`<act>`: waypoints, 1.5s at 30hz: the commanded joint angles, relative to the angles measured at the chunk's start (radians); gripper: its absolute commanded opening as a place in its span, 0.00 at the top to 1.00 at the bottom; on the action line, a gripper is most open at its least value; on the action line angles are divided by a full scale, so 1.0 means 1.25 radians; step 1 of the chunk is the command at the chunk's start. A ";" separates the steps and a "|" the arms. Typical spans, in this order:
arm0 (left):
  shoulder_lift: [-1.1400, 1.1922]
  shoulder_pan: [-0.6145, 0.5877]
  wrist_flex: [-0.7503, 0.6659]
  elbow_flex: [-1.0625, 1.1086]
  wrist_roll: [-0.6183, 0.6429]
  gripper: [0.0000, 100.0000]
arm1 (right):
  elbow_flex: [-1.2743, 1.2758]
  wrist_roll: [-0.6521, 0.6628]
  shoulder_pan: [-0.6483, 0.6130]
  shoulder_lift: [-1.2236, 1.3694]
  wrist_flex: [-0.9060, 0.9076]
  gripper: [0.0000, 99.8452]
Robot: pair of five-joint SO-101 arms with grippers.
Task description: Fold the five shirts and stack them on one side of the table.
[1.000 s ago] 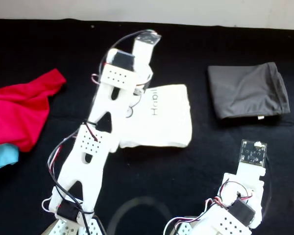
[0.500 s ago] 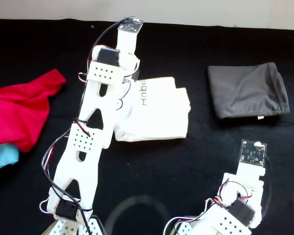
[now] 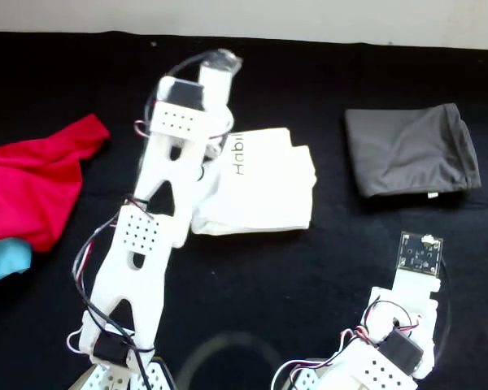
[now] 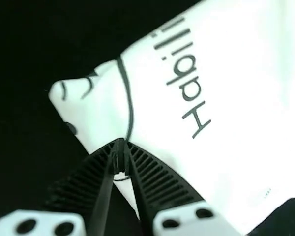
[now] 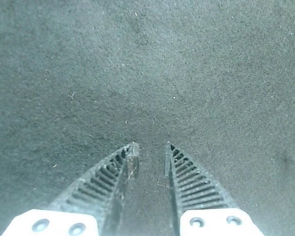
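My left fingers (image 4: 155, 179) are clamped shut on the edge of the folded white cloth shirt with black lettering (image 3: 264, 183), mid-counter. My right fingers (image 5: 191, 182) hang slightly parted above the black cloth-covered counter (image 5: 137, 73). A folded grey shirt (image 3: 411, 150) lies to the right. A crumpled red shirt (image 3: 32, 179) and a light blue shirt (image 3: 4, 260) lie at the left edge.

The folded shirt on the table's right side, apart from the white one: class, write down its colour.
The folded shirt is dark grey, best seen in the high view.
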 commanded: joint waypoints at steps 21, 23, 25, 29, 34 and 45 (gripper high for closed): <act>-0.393 0.222 -0.038 0.660 0.004 0.99 | 0.100 -0.010 0.008 -0.008 -0.004 0.90; -0.395 0.257 -0.041 0.657 0.004 0.99 | 0.100 -0.010 0.008 -0.008 -0.004 0.90; -0.392 0.274 -0.050 0.656 0.000 0.99 | 0.100 -0.010 0.008 -0.008 -0.004 0.90; -0.376 0.269 -0.070 0.655 -0.001 0.99 | 0.100 -0.010 0.008 -0.008 -0.004 0.90; -0.431 0.260 -0.069 0.654 -0.001 0.99 | 0.100 -0.010 0.008 -0.008 -0.004 0.90; -0.498 0.294 -0.242 0.668 0.000 0.99 | 0.100 -0.010 0.008 -0.008 -0.004 0.90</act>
